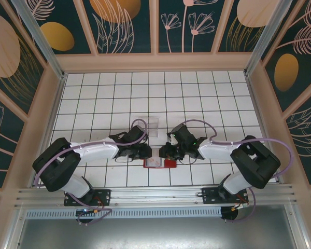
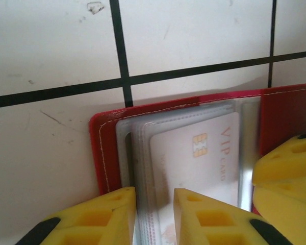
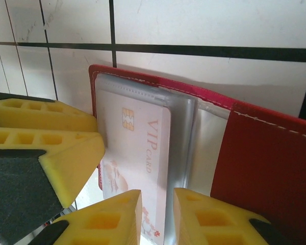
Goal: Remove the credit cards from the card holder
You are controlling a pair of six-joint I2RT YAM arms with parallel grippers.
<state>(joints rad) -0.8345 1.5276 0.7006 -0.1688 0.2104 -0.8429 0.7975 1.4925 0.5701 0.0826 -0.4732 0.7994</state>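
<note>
The red card holder [image 1: 169, 164] lies open and flat on the tiled table, between the two grippers. Its clear sleeves hold a white "VIP" credit card [image 2: 194, 158] with a gold chip. Further card or sleeve edges are layered at the card's left. My left gripper [image 2: 154, 217] stands over the holder's red left edge [image 2: 99, 148], its jaws a narrow gap apart astride those layered edges. My right gripper [image 3: 157, 217] straddles the right edge of the VIP card [image 3: 137, 148], jaws also slightly apart, beside the red flap [image 3: 265, 163]. In the top view, left gripper [image 1: 145, 152] and right gripper [image 1: 163, 152] nearly touch.
A clear plastic box [image 1: 152, 124] stands just behind the grippers. The table's front rail [image 1: 155, 194] runs in front of the holder. A yellow finger of the right gripper [image 2: 288, 173] crowds the left wrist view, and the left gripper's fingers [image 3: 41, 138] crowd the right wrist view.
</note>
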